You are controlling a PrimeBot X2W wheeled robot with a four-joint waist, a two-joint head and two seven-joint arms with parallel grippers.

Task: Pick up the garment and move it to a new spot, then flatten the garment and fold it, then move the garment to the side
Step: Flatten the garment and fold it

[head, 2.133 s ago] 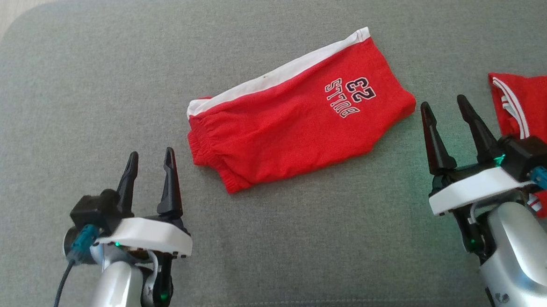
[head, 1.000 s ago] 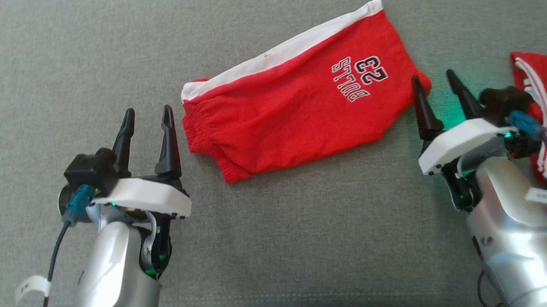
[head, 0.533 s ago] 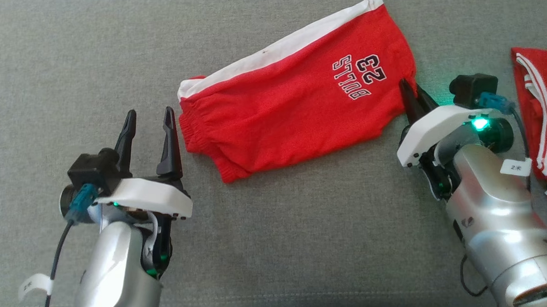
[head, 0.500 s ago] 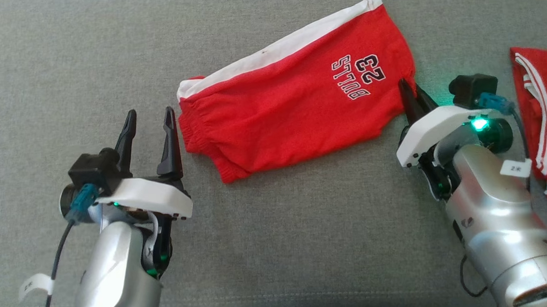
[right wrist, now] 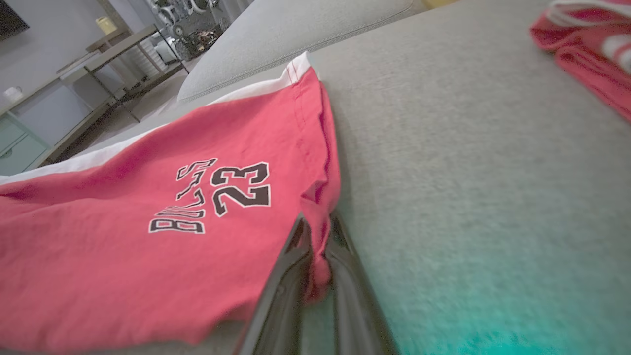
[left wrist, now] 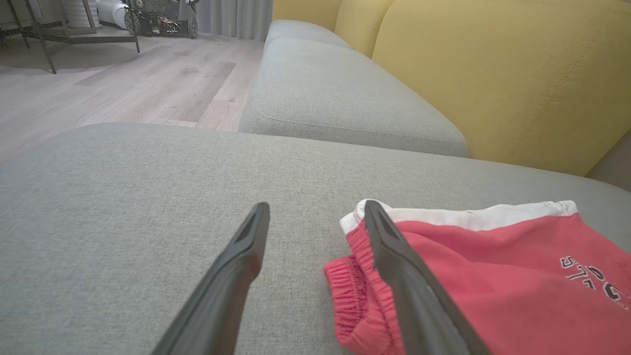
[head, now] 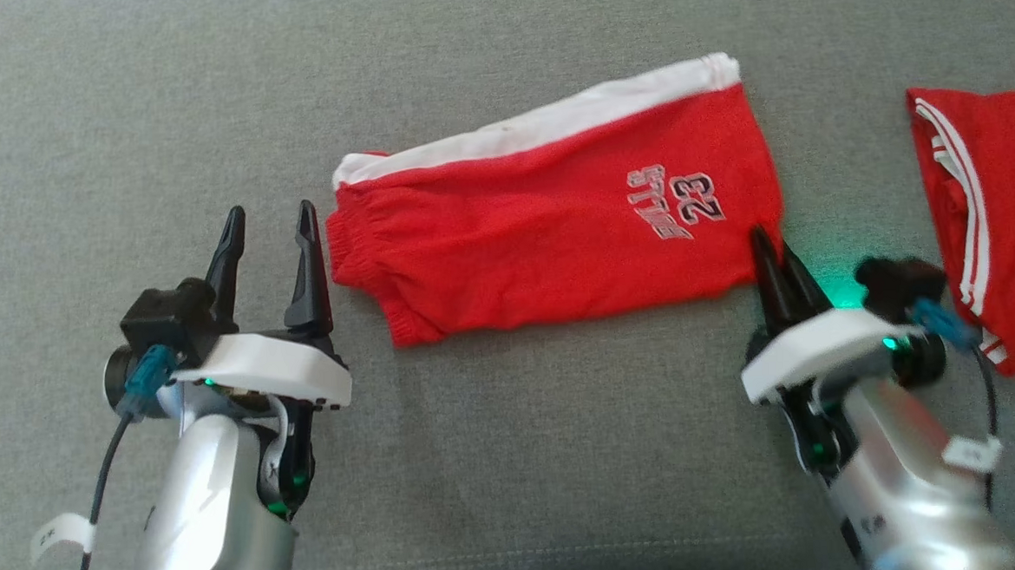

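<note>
Head view: the shorts (head: 548,222) lie flat on the grey cushion (head: 517,476), waistband toward the left gripper (head: 269,212), white stripe along the far edge. The left gripper is spread wide and holds nothing, its inner finger just beside the waistband. The right gripper (head: 773,249) is pinched onto the near corner of the shorts' leg hem. Another red garment (head: 1002,198) lies apart at the right.

Left wrist view: the left gripper's fingers (left wrist: 231,276) stand apart with bare cushion between them. One finger crosses in front of the waistband; I cannot tell if they touch.

Right wrist view: the right gripper's fingers (right wrist: 281,296) are clamped on a bunched fold of the hem, which is raised slightly off the cushion.
</note>
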